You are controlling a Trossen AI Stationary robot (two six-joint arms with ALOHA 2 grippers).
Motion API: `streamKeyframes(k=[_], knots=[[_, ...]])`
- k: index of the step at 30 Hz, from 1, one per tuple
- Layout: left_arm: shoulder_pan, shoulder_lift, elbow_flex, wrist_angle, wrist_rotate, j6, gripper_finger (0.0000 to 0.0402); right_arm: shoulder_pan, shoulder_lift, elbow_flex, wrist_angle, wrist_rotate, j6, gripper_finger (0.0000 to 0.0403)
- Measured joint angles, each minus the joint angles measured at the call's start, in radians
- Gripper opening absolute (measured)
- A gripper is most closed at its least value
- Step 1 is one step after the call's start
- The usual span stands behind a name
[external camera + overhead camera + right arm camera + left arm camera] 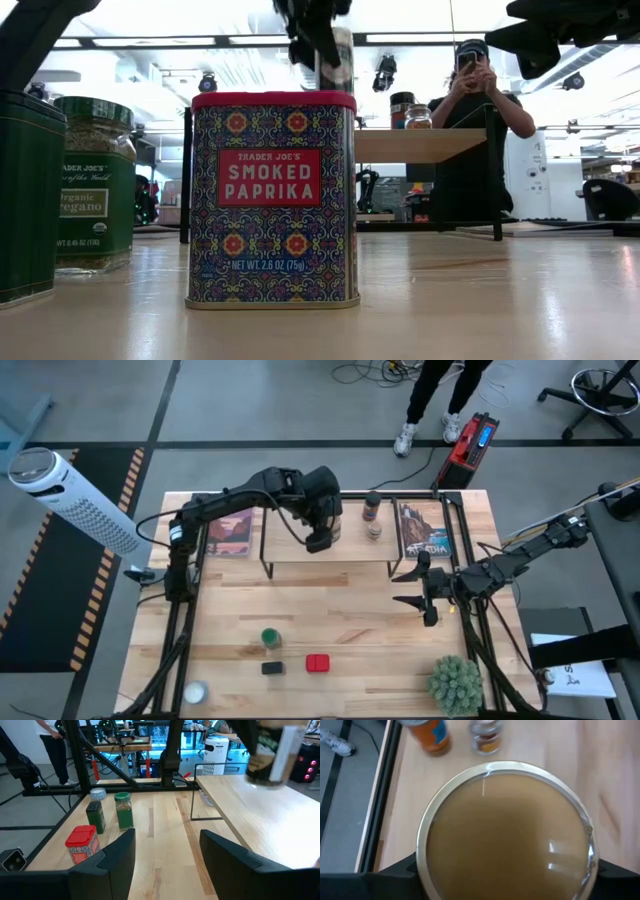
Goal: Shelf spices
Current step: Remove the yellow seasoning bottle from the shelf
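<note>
The shelf point(330, 568), a narrow light-wood plank on black legs, stands at the table's far middle. A dark-capped bottle point(373, 506) and a small clear jar point(373, 532) stand on its right part. My left gripper point(319, 532) is above the plank's left part, shut on the tan round jar point(505, 830). The green-lidded jar point(270, 637), the black box point(272, 668) and the red tin point(318, 663) stand on the near tabletop. My right gripper point(412, 588) is open, to the right of the shelf's near right leg, touching nothing. My left gripper holds the tan round jar by its sides just below the metal-rimmed lid point(427, 870), pinched between the two fingers point(395, 877). The fingers come from above, pointing down. The jar point(338, 62) hangs upright, lifted clear above the shelf plank.
Two flat-lying picture cards point(229, 536) point(424, 530) flank the shelf. A pale-lidded small jar point(195, 691) sits at the near left corner and a green spiky plant point(456, 682) at the near right. A person point(480, 130) stands beyond the far edge. Bare wood lies between shelf and near containers.
</note>
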Motion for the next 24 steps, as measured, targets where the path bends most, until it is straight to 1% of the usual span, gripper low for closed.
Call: streamKeyframes(k=[9,11,14,15,18,20,24], knots=[[-0.12,-0.054,0.0,-0.03,0.0,-0.079,0.026,0.0,0.0,0.001,0.012,0.001,0.007,0.0199],[-0.154,-0.059,0.0,-0.034,0.0,-0.093,0.026,0.0,0.001,0.024,-0.006,0.001,0.008,0.0199],[-0.203,-0.06,0.0,-0.033,0.0,-0.105,0.026,-0.002,0.0,0.102,-0.101,0.008,0.01,0.0199],[-0.219,-0.06,0.0,-0.032,-0.001,-0.108,0.026,-0.002,0.001,0.133,-0.148,0.025,0.01,0.0199],[-0.263,-0.061,-0.014,-0.015,-0.018,-0.127,0.026,-0.002,0.014,0.223,-0.284,0.115,0.01,0.0199],[-0.291,-0.061,-0.03,-0.005,-0.028,-0.144,0.026,-0.002,0.015,0.279,-0.356,0.156,0.003,0.0199],[-0.345,-0.067,-0.097,0.051,-0.031,-0.195,0.026,-0.002,0.014,0.37,-0.425,0.16,-0.025,0.0199]])
